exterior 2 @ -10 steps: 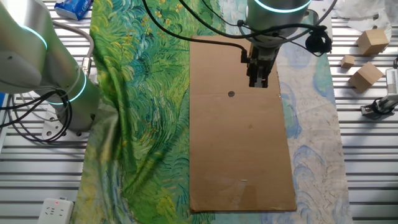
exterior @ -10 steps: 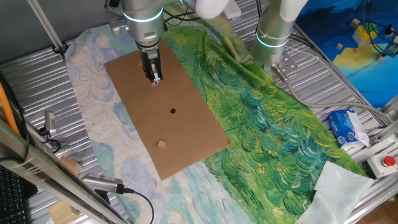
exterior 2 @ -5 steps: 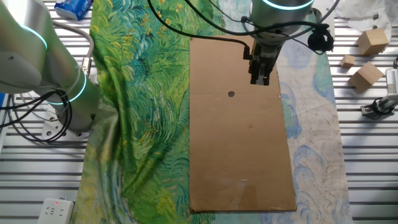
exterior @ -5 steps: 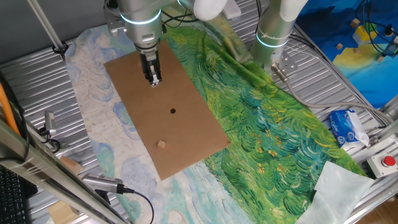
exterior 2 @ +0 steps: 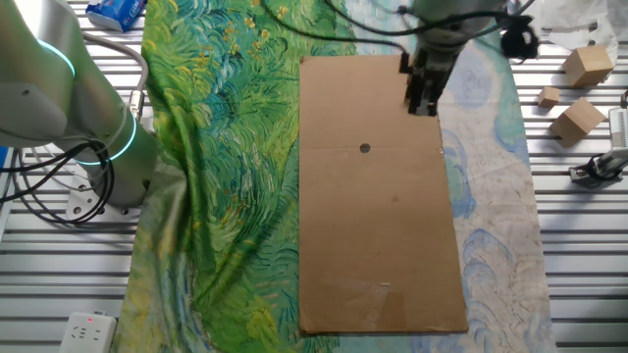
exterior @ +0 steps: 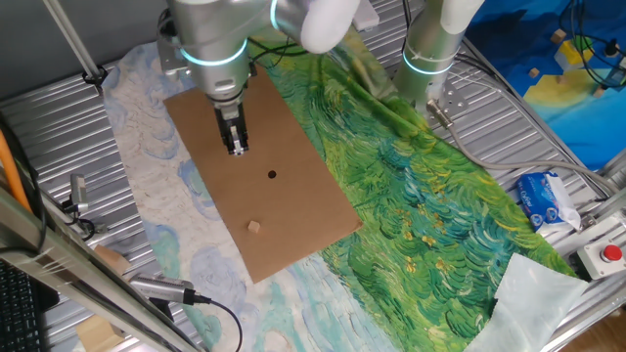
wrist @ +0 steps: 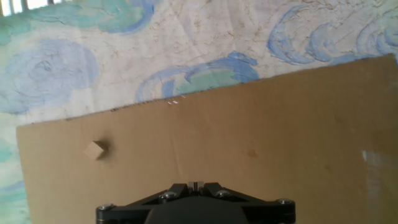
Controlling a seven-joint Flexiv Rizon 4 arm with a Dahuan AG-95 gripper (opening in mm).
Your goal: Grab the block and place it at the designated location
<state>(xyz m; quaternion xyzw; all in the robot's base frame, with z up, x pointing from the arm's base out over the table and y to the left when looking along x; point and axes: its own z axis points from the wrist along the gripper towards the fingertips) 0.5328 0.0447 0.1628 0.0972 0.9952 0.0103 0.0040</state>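
The block (exterior: 254, 227) lies on the near end of the cardboard (exterior: 293, 220) in one fixed view, close to the sheet's near edge, touching nothing else. Farther along, about mid-sheet, is the black dot (exterior: 271, 175), bare, well apart from the block. Beyond the dot the gripper (exterior: 236, 149) hangs over the far half of the cardboard, fingers pointing down and pressed together with nothing between them. From the hand view the block (wrist: 94, 150) sits near the cardboard's left corner, off to the left of the fingers. In the other fixed view the gripper (exterior 2: 424, 106) is above the sheet's top right part, with the dot (exterior 2: 365, 148) below and left of it. The cardboard rests on a painted cloth (exterior: 411, 186) over the table.
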